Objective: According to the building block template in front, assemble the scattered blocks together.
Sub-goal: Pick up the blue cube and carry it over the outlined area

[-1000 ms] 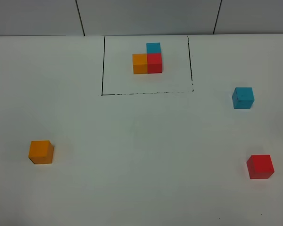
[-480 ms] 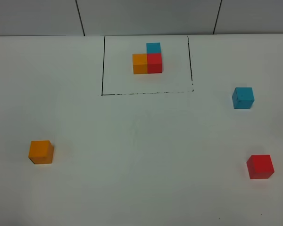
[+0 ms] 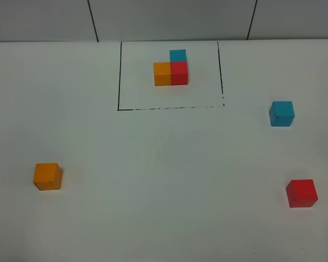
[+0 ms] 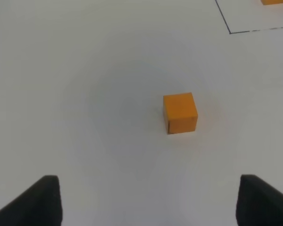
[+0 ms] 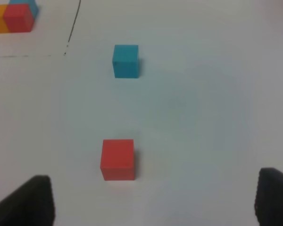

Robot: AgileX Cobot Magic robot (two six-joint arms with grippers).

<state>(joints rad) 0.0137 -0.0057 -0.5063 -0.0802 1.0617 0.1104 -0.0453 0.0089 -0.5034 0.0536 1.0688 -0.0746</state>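
The template (image 3: 171, 70) is an L-shaped cluster of orange, red and blue cubes inside a black drawn rectangle at the back middle; it also shows in the right wrist view (image 5: 13, 16). The loose orange cube (image 3: 47, 176) lies at the front left, the loose blue cube (image 3: 281, 113) at the right, the loose red cube (image 3: 301, 193) at the front right. Neither gripper shows in the high view. My left gripper (image 4: 148, 200) is open, well short of the orange cube (image 4: 179, 113). My right gripper (image 5: 151, 202) is open, short of the red cube (image 5: 117, 159); the blue cube (image 5: 126, 60) lies beyond.
The white table (image 3: 164, 164) carries only the cubes and the drawn rectangle (image 3: 118, 76). A grey panelled wall (image 3: 164, 19) runs along the table's far edge.
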